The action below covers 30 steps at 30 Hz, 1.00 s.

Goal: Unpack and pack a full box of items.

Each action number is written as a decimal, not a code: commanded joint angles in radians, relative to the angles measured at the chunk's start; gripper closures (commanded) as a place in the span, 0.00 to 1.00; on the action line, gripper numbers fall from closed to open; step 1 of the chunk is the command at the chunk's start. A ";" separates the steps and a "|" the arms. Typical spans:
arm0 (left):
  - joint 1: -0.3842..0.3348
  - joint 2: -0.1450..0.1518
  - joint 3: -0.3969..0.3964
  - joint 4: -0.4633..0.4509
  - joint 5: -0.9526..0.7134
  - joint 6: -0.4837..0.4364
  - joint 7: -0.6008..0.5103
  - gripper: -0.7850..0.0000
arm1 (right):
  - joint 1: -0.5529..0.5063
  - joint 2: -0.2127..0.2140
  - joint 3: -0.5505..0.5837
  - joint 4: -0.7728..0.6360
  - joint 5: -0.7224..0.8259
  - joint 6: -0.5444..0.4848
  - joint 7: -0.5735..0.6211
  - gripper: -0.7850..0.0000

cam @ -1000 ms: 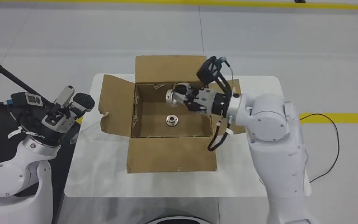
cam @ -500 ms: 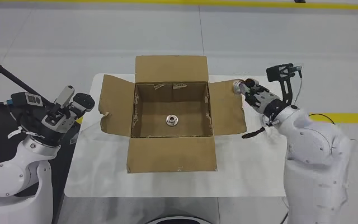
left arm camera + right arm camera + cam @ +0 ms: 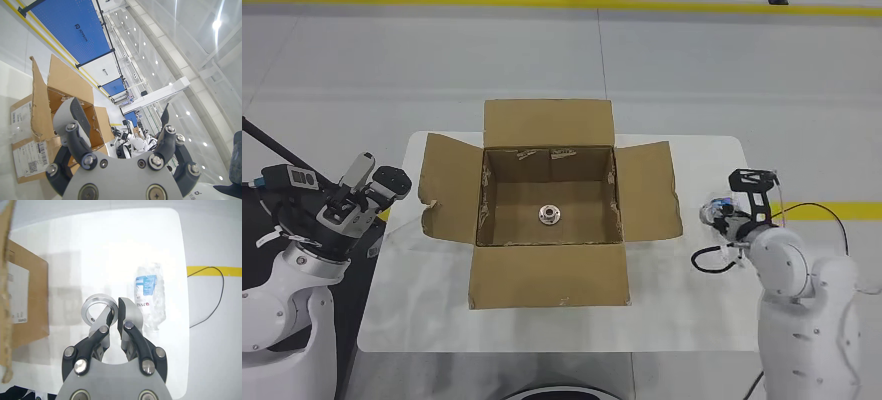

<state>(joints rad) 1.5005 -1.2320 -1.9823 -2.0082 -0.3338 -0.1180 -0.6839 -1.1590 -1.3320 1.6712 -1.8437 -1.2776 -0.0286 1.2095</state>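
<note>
Right end effector (image 3: pixel 114 309) pinches metal ring (image 3: pixel 100 298) near bottle (image 3: pixel 149 294), seemingly plastic; left end effector (image 3: pixel 121 108) wide open, empty.

metal part (image 3: pixel 549 213) in the box (image 3: pixel 550 135) too small to identify; ring (image 3: pixel 98 297) partly behind fingers (image 3: pixel 103 318).

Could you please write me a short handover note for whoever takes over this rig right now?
Tools: the left tool is open and empty, held off the left side of the table, pointing upward. The right tool is shut on a metal ring, over the table right of the box.
Things: a clear pouch lies on the table near its right edge; one small round metal part lies on the box floor.
Done: pouch and ring are out of the box.
Left: set the ring down, take out the last part, then pack everything back.
</note>
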 commanded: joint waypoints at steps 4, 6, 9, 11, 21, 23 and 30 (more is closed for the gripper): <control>0.000 0.000 0.000 0.000 0.000 0.000 0.000 0.00 | 0.035 0.002 -0.051 0.085 -0.031 0.002 0.013 1.00; 0.000 0.000 0.000 0.000 0.000 0.000 0.000 0.00 | 0.054 0.001 -0.069 0.121 -0.004 -0.005 -0.002 1.00; 0.000 0.000 0.000 0.000 0.000 0.000 0.000 0.00 | 0.084 0.001 -0.097 0.178 -0.013 -0.004 -0.010 1.00; 0.000 0.000 0.000 0.000 0.000 0.000 0.000 0.00 | 0.106 0.000 -0.117 0.215 -0.018 0.004 -0.018 1.00; 0.000 0.000 0.000 0.000 0.000 0.000 0.000 0.00 | 0.196 0.001 -0.165 0.379 -0.038 0.044 -0.035 1.00; 0.000 0.000 0.000 0.000 0.000 0.000 0.000 0.00 | 0.203 0.001 -0.169 0.396 -0.036 0.046 -0.036 1.00; 0.000 0.000 0.000 0.000 0.000 0.000 0.000 0.00 | 0.210 0.004 -0.175 0.431 -0.020 0.051 -0.045 0.84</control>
<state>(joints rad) 1.5005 -1.2320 -1.9823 -2.0082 -0.3338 -0.1180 -0.6839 -0.9495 -1.3287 1.4962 -1.4161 -1.3004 0.0216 1.1663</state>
